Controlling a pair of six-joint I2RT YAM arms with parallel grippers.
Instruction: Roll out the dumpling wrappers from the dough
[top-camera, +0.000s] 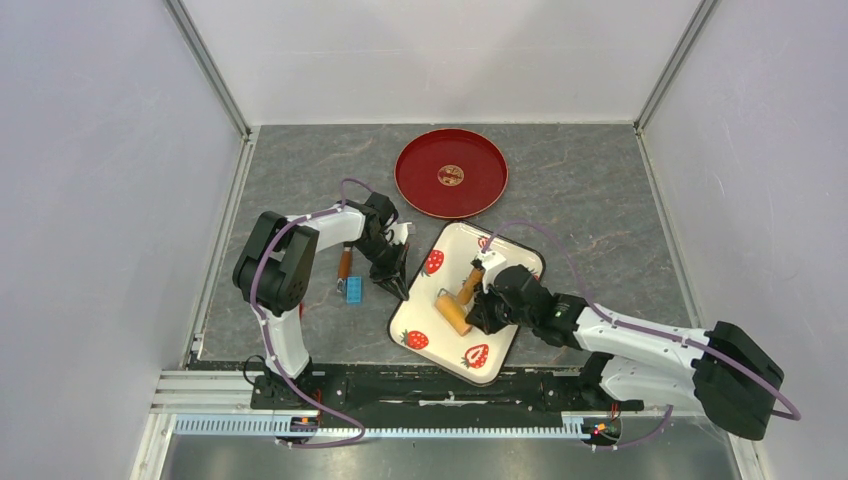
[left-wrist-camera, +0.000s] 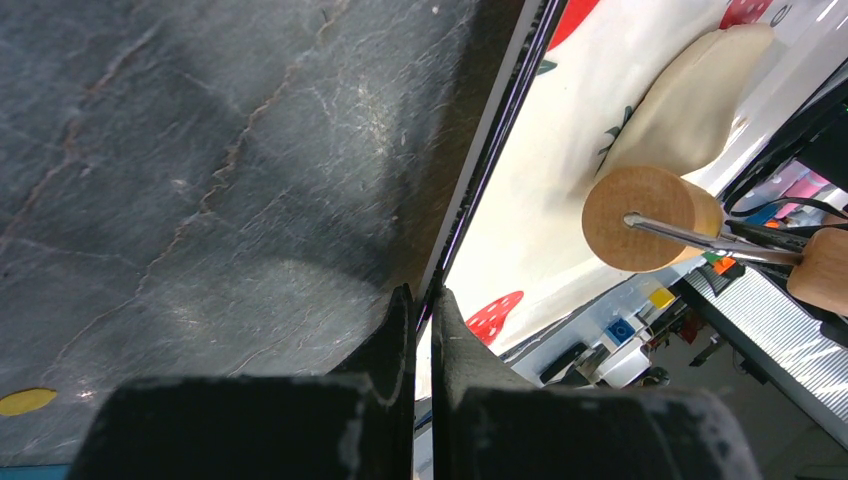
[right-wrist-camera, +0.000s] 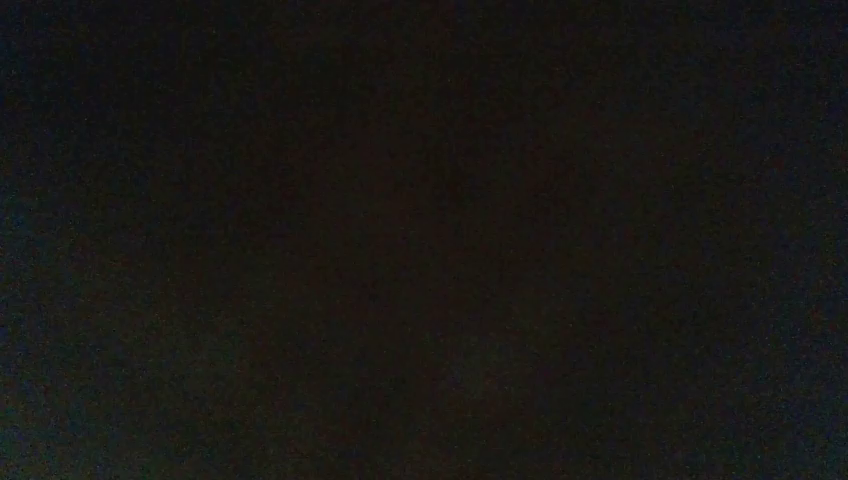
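Note:
The white strawberry tray (top-camera: 420, 325) lies in the middle of the table. My left gripper (top-camera: 400, 283) is shut on the tray's left rim; in the left wrist view its fingertips (left-wrist-camera: 422, 295) pinch the dark rim edge (left-wrist-camera: 490, 150). The tan wooden roller (top-camera: 452, 312) lies on the tray, and its barrel end (left-wrist-camera: 640, 215) rests against the flattened pale cream dough (left-wrist-camera: 690, 100). My right gripper (top-camera: 487, 298) sits over the roller's far handle (top-camera: 470, 283) and appears shut on it. The right wrist view is fully black. No round wrappers show.
A red round plate (top-camera: 420, 195) with a gold emblem stands behind the tray. A brown-handled tool (top-camera: 345, 265) and a small blue piece (top-camera: 353, 290) lie on the grey stone top left of the tray, beside the left arm.

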